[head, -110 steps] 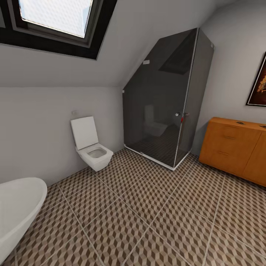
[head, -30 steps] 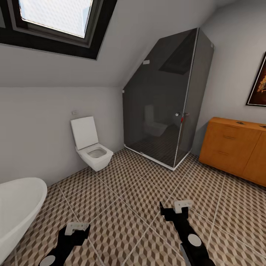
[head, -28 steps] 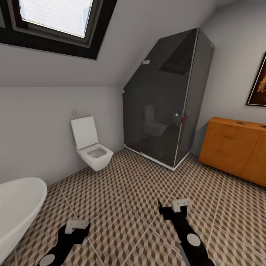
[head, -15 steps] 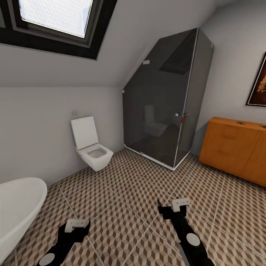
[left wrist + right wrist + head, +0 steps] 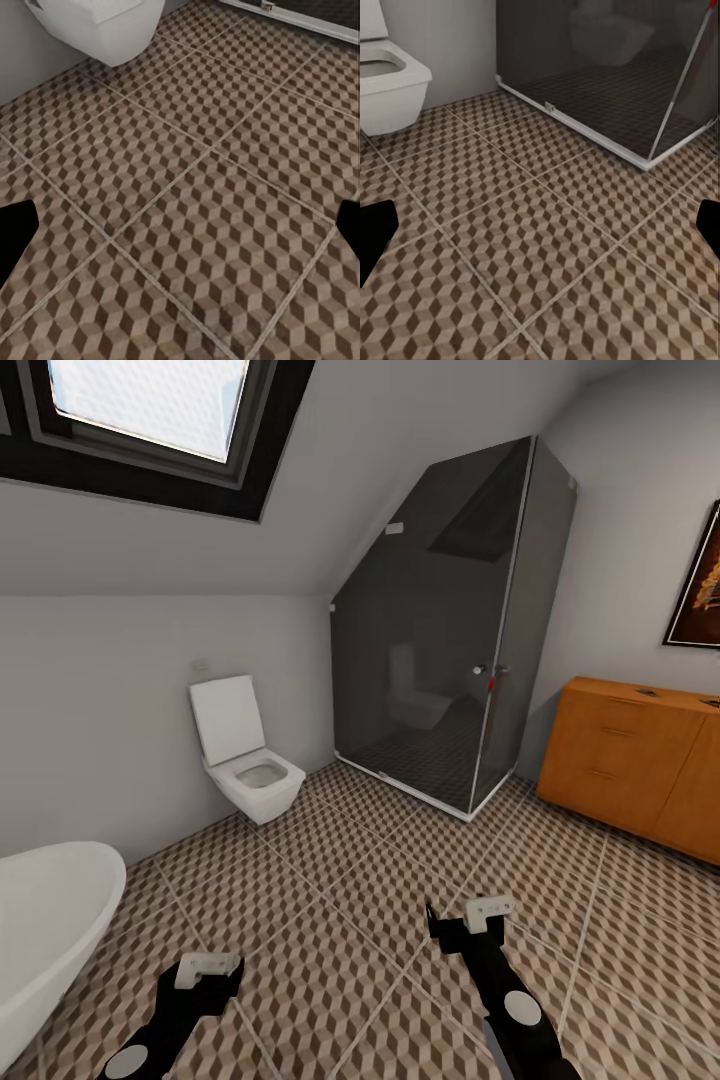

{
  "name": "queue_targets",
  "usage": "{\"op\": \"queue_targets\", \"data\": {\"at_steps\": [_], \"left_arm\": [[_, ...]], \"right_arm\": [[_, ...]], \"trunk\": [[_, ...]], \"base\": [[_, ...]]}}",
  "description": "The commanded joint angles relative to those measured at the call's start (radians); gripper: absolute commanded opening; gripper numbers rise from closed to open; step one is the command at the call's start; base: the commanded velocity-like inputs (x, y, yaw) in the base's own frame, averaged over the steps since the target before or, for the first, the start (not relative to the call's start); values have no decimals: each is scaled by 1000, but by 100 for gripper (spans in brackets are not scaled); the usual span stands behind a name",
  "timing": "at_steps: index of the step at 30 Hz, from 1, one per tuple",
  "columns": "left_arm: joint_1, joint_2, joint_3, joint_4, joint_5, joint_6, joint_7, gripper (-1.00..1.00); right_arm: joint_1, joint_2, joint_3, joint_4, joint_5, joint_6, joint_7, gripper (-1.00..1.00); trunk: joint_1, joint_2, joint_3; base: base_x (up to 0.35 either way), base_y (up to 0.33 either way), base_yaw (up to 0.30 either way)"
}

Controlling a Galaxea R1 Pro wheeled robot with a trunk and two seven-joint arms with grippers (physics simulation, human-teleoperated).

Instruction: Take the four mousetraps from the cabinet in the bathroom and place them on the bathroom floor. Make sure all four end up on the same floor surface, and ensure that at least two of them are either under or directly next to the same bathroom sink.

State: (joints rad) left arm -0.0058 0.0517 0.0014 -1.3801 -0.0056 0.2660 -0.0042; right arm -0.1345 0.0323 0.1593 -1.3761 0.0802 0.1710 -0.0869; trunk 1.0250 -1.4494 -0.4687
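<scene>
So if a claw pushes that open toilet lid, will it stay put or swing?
The toilet lid stands raised against the wall, so a backward push probably meets resistance. Pulled forward, it likely swings down onto the seat. Thin and flat, it looks stiff and fairly light.

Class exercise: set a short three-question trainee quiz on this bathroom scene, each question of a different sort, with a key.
1. True or false: the toilet lid is raised.
2. What stands between the toilet and the cabinet? A) shower enclosure B) sink C) bathtub
3. Fill in: both the left pincer and the right pincer are ____ and hold nothing.

Key: 1 true; 2 A, the dark glass shower enclosure; 3 open, over the bathroom floor.
</scene>
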Motion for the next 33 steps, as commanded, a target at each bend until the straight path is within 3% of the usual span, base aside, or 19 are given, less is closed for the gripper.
{"op": "queue_targets", "data": {"at_steps": [1, 33], "left_arm": [[0, 0, 0, -2, 0, 6, 0, 100], [0, -1, -5, -24, 0, 6, -2, 100]], "right_arm": [[-1, 0, 2, -1, 9, 8, -5, 100], [0, -1, 2, -1, 8, 8, -5, 100]], "trunk": [[0, -1, -1], [0, -1, 21]], "base": [[0, 0, -127], [0, 0, -229]]}}
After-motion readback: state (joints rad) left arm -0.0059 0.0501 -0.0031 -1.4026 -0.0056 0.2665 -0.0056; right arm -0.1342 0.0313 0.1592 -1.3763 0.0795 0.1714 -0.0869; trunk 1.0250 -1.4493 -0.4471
